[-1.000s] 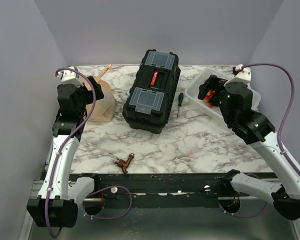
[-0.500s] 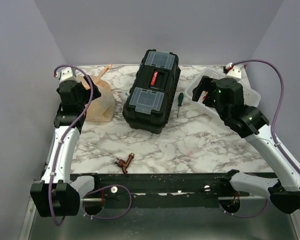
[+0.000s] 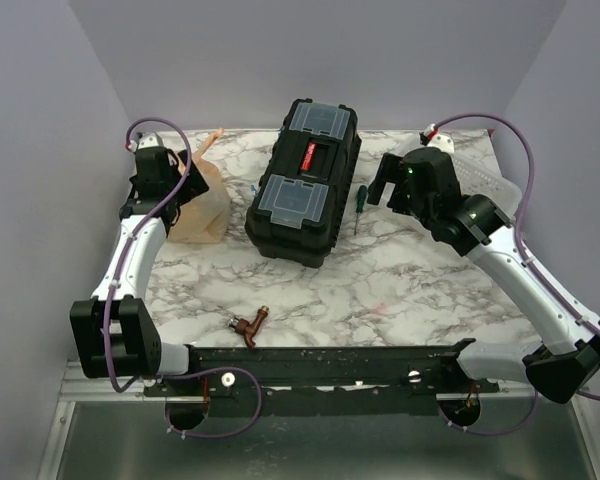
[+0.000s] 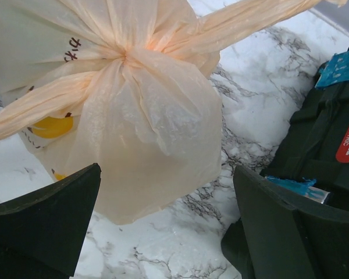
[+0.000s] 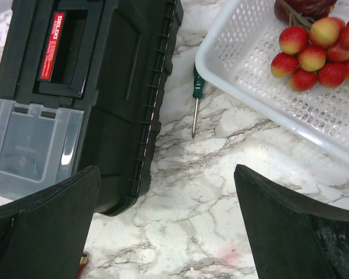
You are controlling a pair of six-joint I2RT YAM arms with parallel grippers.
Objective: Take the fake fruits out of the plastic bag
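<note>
The plastic bag (image 3: 200,205) stands knotted at the far left of the marble table, left of the toolbox. In the left wrist view the plastic bag (image 4: 151,116) fills the top, and a yellow printed mark (image 4: 52,126) shows on its skin. My left gripper (image 3: 172,190) hangs open just above the bag, its fingers either side of the bag's lower bulge and holding nothing. My right gripper (image 3: 385,182) is open and empty over bare marble near the screwdriver. A red-yellow grape cluster (image 5: 317,52) and a dark purple fruit (image 5: 302,6) lie in the white basket (image 5: 250,52).
A black toolbox (image 3: 302,180) sits in the middle at the back, close to the bag's right side. A green-handled screwdriver (image 3: 359,205) lies between the toolbox and the white basket (image 3: 485,180). A small brown tap-like piece (image 3: 248,324) lies near the front edge.
My right arm has swung left from over the basket to the marble beside the screwdriver. My left arm has moved lower, bringing its open gripper over the bag.
</note>
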